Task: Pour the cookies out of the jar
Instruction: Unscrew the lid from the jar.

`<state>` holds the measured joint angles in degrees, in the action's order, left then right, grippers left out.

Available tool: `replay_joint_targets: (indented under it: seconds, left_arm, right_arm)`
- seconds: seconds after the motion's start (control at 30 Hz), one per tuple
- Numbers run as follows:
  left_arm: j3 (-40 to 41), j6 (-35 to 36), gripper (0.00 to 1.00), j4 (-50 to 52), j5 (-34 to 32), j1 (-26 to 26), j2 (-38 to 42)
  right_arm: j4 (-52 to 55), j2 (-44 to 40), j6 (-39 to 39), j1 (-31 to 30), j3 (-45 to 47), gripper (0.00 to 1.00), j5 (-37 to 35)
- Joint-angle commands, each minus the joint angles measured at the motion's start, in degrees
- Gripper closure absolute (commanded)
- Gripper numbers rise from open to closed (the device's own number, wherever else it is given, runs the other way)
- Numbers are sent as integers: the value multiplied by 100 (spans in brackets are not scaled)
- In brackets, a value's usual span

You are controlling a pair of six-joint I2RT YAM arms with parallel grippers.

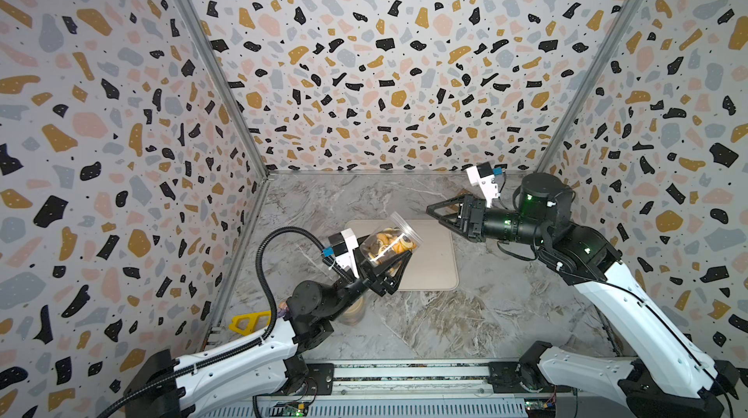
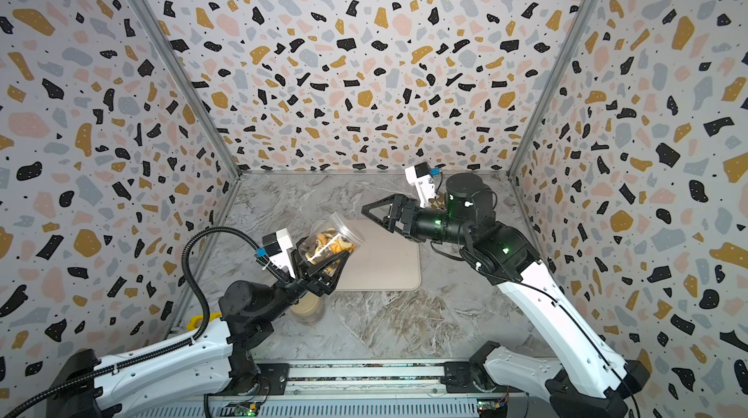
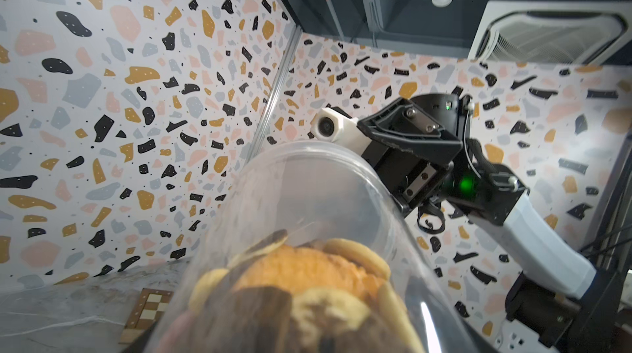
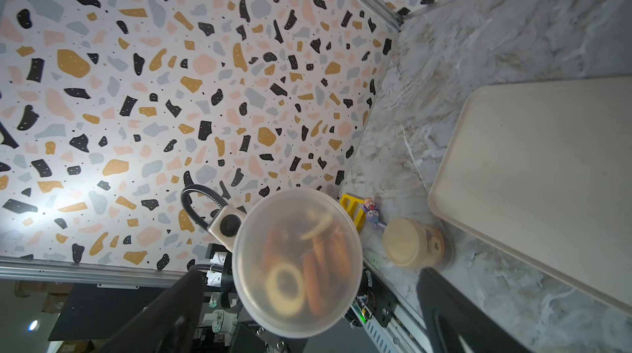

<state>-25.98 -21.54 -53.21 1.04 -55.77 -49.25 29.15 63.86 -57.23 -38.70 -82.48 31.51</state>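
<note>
Right now the left claw (image 1: 384, 258) is pinching a clear jar (image 1: 382, 240) around its middle and holding it tilted, capped end raised. Inside, the cookies (image 1: 398, 245) sit heaped toward the gripped end, with none out yet. A cloudy lid (image 4: 297, 262) seems to cover the mouth, which faces the right claw (image 1: 437, 209). That claw is spread wide, near the lid but not touching it. Below and beyond the left claw lies a beige tray (image 1: 435, 266) on the counter (image 1: 485, 314). To do this step well, I'd have the right claw close squarely on the lid's rim and twist while the left grips firmly. The mouth should be held high until it hangs over the tray.
</note>
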Motion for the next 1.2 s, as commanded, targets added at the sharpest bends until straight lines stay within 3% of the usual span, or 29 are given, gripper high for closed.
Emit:
replay_joint_targets:
  seconds: [0.0,0.33,0.87,1.17]
  left_arm:
    - [-388,1141,100,450,262,13,70]
    - [-484,1326,100,610,406,13,-75]
    - [-536,1391,100,271,473,13,-44]
    - [-379,884,100,-224,214,13,-8]
  right_arm:
    - [175,-124,-504,-55,101,1,82]
    - [6,-84,-967,-373,477,1,-228]
    - [-1161,-300,-1693,-882,1260,0,-742]
    - [-1421,-295,-1235,-1122,1134,8,-1099]
